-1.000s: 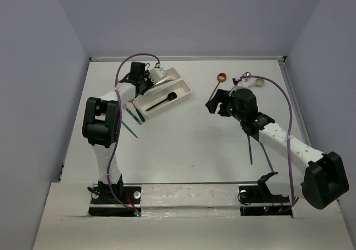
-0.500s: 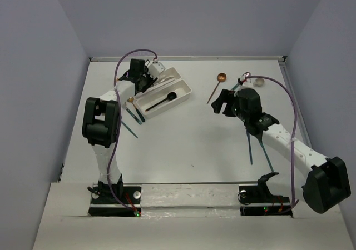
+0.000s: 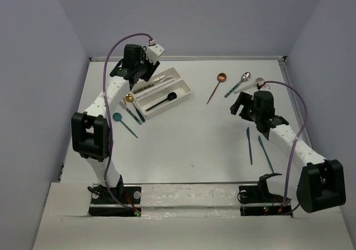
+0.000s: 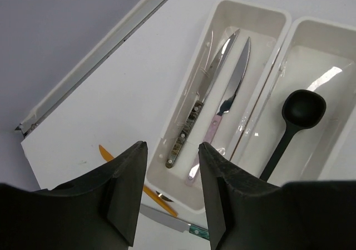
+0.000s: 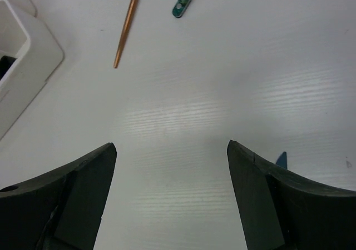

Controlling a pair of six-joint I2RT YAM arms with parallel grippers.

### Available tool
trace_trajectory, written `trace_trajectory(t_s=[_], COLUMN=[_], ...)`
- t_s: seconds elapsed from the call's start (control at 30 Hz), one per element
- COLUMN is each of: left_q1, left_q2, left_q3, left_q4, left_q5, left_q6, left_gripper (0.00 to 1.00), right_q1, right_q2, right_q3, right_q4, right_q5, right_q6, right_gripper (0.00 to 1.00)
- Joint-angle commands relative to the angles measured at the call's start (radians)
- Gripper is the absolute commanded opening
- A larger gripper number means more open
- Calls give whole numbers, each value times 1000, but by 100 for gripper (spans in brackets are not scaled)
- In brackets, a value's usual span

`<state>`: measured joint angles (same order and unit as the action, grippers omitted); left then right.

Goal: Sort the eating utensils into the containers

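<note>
Two white containers (image 3: 187,92) lie side by side at the back left. The rear container (image 4: 196,72) holds a silver knife (image 4: 221,57) and a pink-handled knife (image 4: 229,97). A black spoon (image 4: 301,109) lies in the front container (image 4: 334,30). My left gripper (image 3: 137,74) (image 4: 172,150) hangs open and empty above the rear container's left end. Loose on the table are a gold spoon (image 3: 129,99), a teal-handled knife (image 3: 134,114), a teal spoon (image 3: 123,123), a copper spoon (image 3: 217,85), a silver spoon (image 3: 239,83) and two blue knives (image 3: 250,145). My right gripper (image 3: 240,103) (image 5: 171,147) is open over bare table.
An orange-handled piece (image 4: 157,199) pokes out beside the rear container's end. A cream spoon (image 3: 259,83) lies near the right wall. In the right wrist view a container corner (image 5: 25,50), the copper handle (image 5: 127,30) and a blue knife tip (image 5: 281,160) show.
My left gripper has risen over the rear container, its jaws spreading wider. My right gripper has swung right, away from the copper spoon.
</note>
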<state>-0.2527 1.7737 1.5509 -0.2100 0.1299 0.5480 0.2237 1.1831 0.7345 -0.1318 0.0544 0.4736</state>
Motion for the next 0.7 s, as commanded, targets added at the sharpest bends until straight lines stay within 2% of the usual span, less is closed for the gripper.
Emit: trace_trajectory(t_s=[0.0,0.27,0.43,0.57,0.67], left_q1=[0,0,30,179,289], left_q2=[-98,-220,-272,-301,-348], left_q3=[-14,-130,-204,-259,-365], left_q4=[-69,-152,-181,-175,-143], left_q5=[28,89,28,69,65], left_q6=[-56,-80,-85,-125,-126], left_gripper=[55,58,62,63,65], right_q1=[-75,-175,-184,-184,-184], right_q2=[-36,-73,-77,-88,-108], right_q3=[-24,-53,-63,-73,-78], right_q4=[3,3,3,0,-2], right_q5=[-47,-119,-120,-120,-117], right_q6=[-26,-38,-46,-47,-44], right_gripper=[87,89,89,89,88])
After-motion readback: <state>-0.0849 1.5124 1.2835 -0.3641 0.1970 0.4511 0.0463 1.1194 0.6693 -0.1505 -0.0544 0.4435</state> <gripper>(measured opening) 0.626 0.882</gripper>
